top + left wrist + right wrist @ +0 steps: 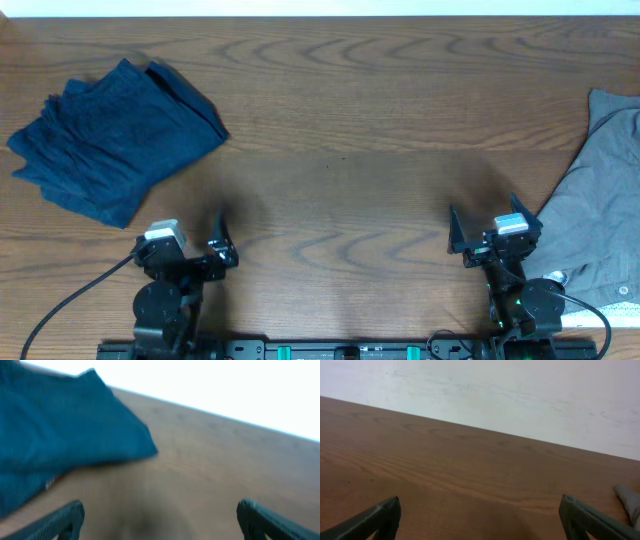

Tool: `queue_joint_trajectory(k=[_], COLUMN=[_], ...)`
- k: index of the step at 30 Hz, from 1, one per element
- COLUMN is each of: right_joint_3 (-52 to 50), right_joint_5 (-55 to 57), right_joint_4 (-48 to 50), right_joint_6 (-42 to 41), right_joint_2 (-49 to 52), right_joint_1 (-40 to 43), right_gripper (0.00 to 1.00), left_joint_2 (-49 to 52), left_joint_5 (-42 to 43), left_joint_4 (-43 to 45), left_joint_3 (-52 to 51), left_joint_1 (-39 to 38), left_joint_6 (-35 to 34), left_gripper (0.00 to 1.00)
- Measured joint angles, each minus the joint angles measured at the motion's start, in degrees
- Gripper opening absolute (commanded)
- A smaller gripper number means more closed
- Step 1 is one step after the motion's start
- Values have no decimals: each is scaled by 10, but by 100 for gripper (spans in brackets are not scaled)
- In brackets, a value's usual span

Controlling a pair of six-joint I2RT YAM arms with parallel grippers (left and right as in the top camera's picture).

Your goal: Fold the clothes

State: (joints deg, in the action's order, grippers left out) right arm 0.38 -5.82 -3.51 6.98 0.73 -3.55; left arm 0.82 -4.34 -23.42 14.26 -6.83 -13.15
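Note:
A stack of folded dark navy shorts (115,135) lies at the far left of the wooden table; it also shows blurred in the left wrist view (60,435). A grey pair of shorts (600,215) lies unfolded at the right edge, with a small silver button near its lower part; a grey corner of it shows in the right wrist view (629,500). My left gripper (195,250) is open and empty near the front edge, below the navy stack. My right gripper (495,238) is open and empty, just left of the grey shorts.
The wooden table (340,150) runs between the two piles. A pale wall (520,395) lies behind the far edge. A black cable (70,300) trails from the camera on my left gripper.

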Motion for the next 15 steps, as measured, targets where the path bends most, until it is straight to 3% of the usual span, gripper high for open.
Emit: queue_joint_trajectory(k=[8,15], right_joint_3=[0,0], right_joint_5=[0,0], right_joint_4=[0,0], right_joint_6=[0,0], right_joint_2=[0,0], right_joint_1=[0,0], right_gripper=[99,99], left_joint_2=[-3,-2], left_joint_5=[-4,-3], left_joint_4=[224,226], left_joint_3=[-112,-133], left_joint_1=[35,49], left_joint_6=[61,73], left_gripper=[98,98])
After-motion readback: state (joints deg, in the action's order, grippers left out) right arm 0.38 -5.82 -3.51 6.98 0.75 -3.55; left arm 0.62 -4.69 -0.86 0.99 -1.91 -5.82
